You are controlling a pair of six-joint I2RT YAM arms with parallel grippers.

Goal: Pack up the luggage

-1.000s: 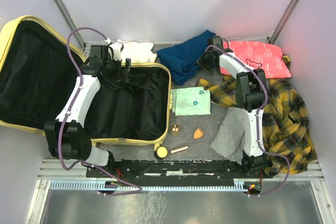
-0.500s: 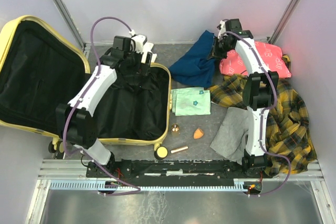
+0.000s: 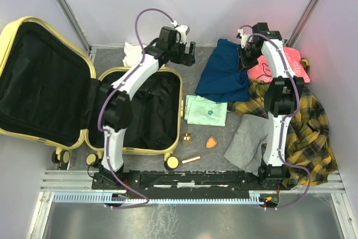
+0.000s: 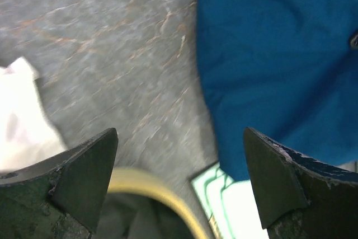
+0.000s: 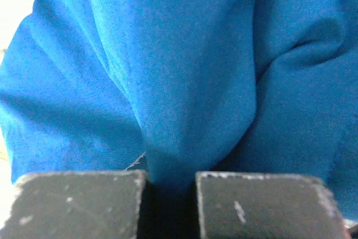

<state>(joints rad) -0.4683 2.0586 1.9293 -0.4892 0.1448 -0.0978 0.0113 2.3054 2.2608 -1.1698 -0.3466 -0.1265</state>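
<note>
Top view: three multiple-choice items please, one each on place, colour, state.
1. Where is the green folded cloth? A) inside the suitcase B) on the table, right of the suitcase C) held in the air
2. Colour of the garment in the right gripper? A) white B) blue C) grey
3. Left gripper? A) shut on something B) shut, empty C) open, empty
1 B: it lies flat beside the suitcase rim. 2 B: the garment pinched in the wrist view is blue. 3 C: fingers wide apart, nothing between.
</note>
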